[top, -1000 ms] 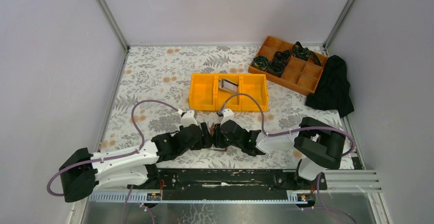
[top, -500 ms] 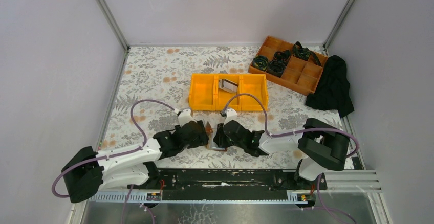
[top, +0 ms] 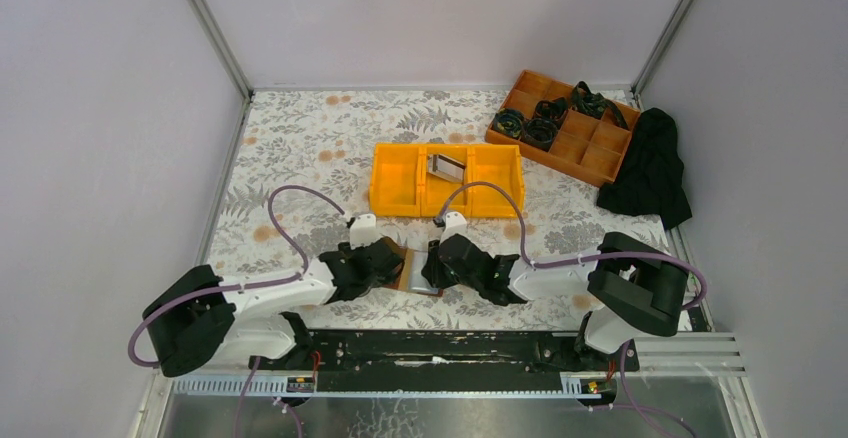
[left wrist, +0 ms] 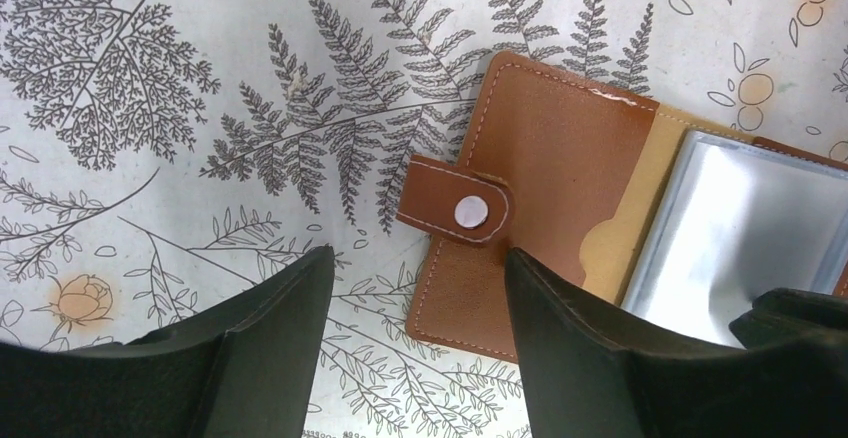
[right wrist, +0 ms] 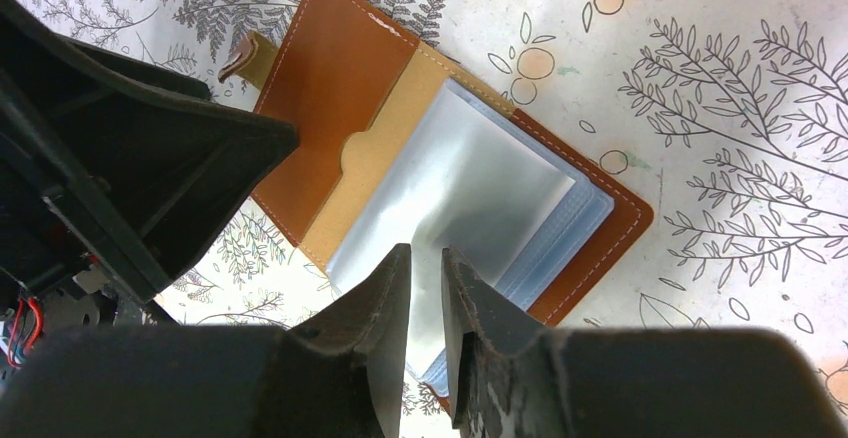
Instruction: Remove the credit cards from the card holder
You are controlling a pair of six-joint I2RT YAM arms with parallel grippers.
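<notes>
Left wrist view shows the left gripper [left wrist: 418, 263] with its jaws spread wide and gripping nothing. It straddles the snap tab [left wrist: 455, 208] of a brown leather card holder [left wrist: 560, 158]. That holder lies opened flat on the fern-printed table [top: 300, 138], near the front edge between the two arms. Right of its flap sits a stack of clear plastic sleeves [right wrist: 470, 188] with a silvery-grey sheen. The credit cards are probably inside these, though I cannot tell how many.

At the near edge of the stack, the right gripper [right wrist: 427, 256] has its jaws almost together with a slim gap. Whether they pinch a sleeve or a card cannot be told.

Farther back, a yellow three-compartment plastic bin [top: 395, 173] holds a silvery dark-striped card [top: 446, 167] leaning in its middle compartment. One card seems to be out, and the rest are yet to be drawn. Rightmost are an orange divided tray [top: 590, 153] and a crumpled black cloth [top: 650, 168].
</notes>
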